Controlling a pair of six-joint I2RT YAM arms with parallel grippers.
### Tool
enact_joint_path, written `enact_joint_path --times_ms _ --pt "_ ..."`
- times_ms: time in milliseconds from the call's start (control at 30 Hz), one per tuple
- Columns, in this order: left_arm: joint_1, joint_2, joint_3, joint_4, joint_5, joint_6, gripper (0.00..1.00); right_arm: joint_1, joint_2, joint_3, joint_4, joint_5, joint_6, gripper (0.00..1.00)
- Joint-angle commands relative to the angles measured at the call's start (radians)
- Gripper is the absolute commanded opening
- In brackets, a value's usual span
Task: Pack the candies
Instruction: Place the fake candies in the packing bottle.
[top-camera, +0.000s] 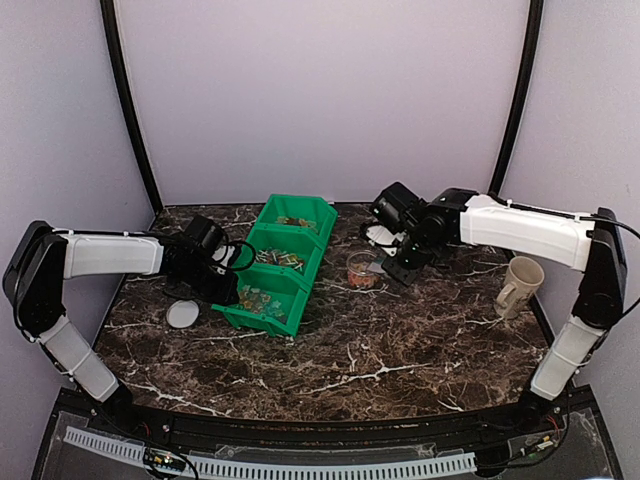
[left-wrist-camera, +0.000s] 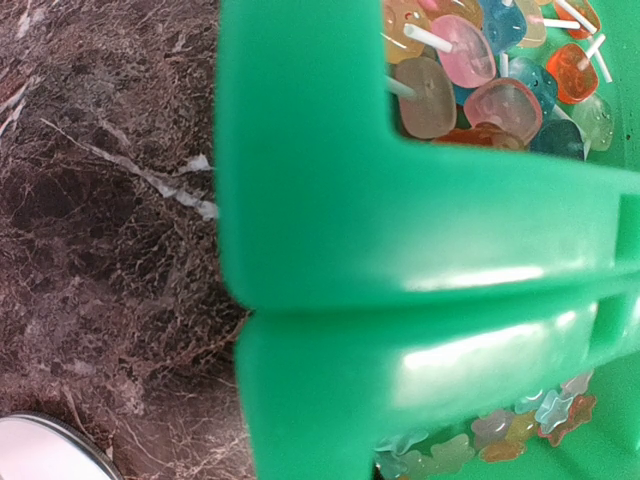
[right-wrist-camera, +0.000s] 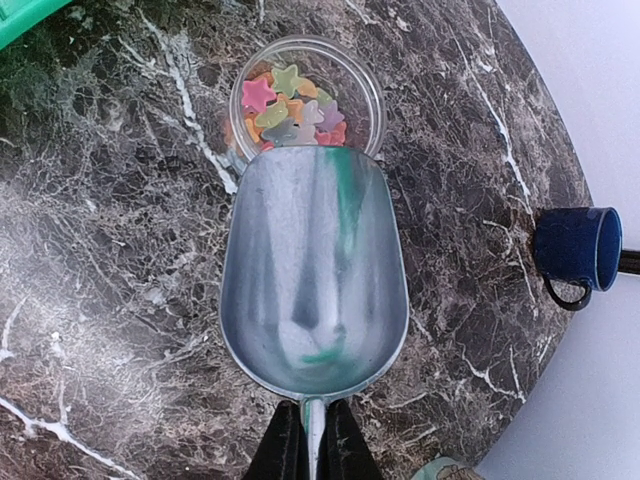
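Note:
A small clear round jar (right-wrist-camera: 305, 95) stands on the marble table and holds star-shaped candies (right-wrist-camera: 290, 108) in mixed colours. My right gripper (right-wrist-camera: 313, 445) is shut on the handle of a metal scoop (right-wrist-camera: 313, 280). The scoop is empty and its tip lies over the jar's near rim. In the top view the jar (top-camera: 362, 268) stands just left of my right gripper (top-camera: 402, 258). My left gripper (top-camera: 230, 268) is against the left wall of the green bin (top-camera: 262, 322). Its fingers do not show in the left wrist view, which the bin wall (left-wrist-camera: 400, 230) fills.
The bin's compartments hold lollipops (left-wrist-camera: 470, 70) and small flat candies (left-wrist-camera: 520, 435). A flat round whitish lid (top-camera: 183, 314) lies on the table left of the bin; its edge shows in the left wrist view (left-wrist-camera: 40, 450). A mug (top-camera: 520, 285) stands at the right.

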Motion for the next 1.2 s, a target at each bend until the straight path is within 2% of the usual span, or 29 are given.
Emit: enact_joint_path --times_ms 0,167,300,667,833,1000,1167 --pt "-0.004 -0.085 0.057 0.142 0.046 -0.004 0.0 -0.01 0.023 0.049 -0.085 -0.01 -0.014 0.0" --pt "-0.002 -0.082 0.059 0.139 0.05 -0.005 0.0 -0.015 0.025 0.08 -0.096 0.015 -0.011 0.0" --pt "-0.003 -0.08 0.06 0.134 0.049 -0.004 0.0 -0.015 -0.018 0.049 0.006 0.032 -0.01 0.0" --pt "-0.011 -0.03 0.075 0.096 0.041 0.006 0.0 -0.013 -0.294 -0.368 0.534 -0.024 -0.037 0.0" --pt "-0.027 -0.001 0.085 0.067 0.051 0.003 0.0 -0.01 -0.392 -0.501 0.703 -0.076 -0.027 0.0" --pt "-0.029 0.0 0.063 0.056 0.061 -0.021 0.0 -0.005 -0.437 -0.556 0.772 -0.1 -0.02 0.0" --pt "-0.029 -0.005 0.039 0.04 0.051 -0.037 0.0 0.003 -0.412 -0.54 0.749 -0.112 -0.019 0.0"
